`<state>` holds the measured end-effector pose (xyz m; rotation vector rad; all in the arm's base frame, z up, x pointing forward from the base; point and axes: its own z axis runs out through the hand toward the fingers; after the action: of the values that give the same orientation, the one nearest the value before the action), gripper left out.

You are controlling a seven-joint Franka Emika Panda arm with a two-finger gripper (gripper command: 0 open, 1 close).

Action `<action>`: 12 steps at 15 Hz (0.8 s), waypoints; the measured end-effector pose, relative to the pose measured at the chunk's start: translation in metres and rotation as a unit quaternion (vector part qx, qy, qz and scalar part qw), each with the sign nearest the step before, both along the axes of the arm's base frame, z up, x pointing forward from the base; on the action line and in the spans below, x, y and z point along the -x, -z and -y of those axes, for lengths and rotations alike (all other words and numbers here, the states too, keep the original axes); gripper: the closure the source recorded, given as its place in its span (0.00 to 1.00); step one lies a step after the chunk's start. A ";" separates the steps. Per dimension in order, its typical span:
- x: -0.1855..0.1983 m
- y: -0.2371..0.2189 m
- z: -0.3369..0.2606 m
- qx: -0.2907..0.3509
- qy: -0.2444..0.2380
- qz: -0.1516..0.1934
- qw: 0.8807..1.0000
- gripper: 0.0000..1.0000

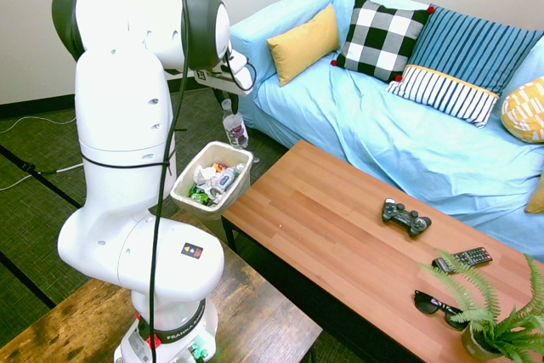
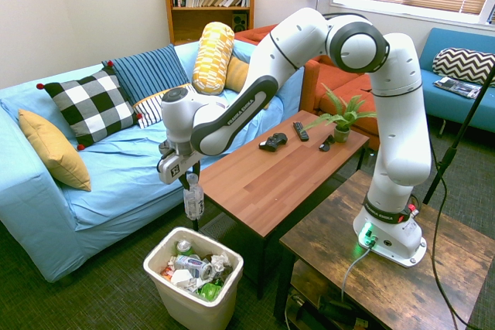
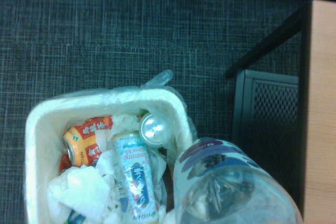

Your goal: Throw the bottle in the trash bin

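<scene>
From the first exterior view, here's the clear plastic bottle (image 1: 235,125) hanging upright beyond the bin's rim, and a game controller (image 1: 406,217) sits near the bench's (image 1: 323,227) sofa-side edge! Over to the second exterior view: the pincer (image 2: 191,178) is pinching the bottle near its top, above the floor, by the bench's near-left corner, the white trash bin (image 2: 193,272) just beside! In the wrist view, a Jasmine Green Tea can (image 3: 136,177) lies inside the bin.

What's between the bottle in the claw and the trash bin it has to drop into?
Nothing visible: the bottle hangs in the claw above the level of the trash bin's rim, with only open air between them.
</scene>
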<state>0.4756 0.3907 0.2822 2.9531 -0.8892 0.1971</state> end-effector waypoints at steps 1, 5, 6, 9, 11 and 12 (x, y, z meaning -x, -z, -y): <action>0.005 0.015 -0.008 0.009 -0.011 -0.004 1.000 1.00; 0.019 0.067 -0.035 0.043 -0.041 -0.012 0.998 1.00; 0.019 0.075 -0.041 0.048 -0.045 -0.011 0.998 1.00; 0.019 0.087 -0.055 0.057 -0.053 -0.010 0.997 0.00; 0.017 0.088 -0.058 0.059 -0.053 -0.007 0.997 0.00; 0.017 0.087 -0.059 0.060 -0.053 -0.006 0.997 0.00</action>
<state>0.4588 0.4499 0.1954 2.8893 -0.6927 0.2282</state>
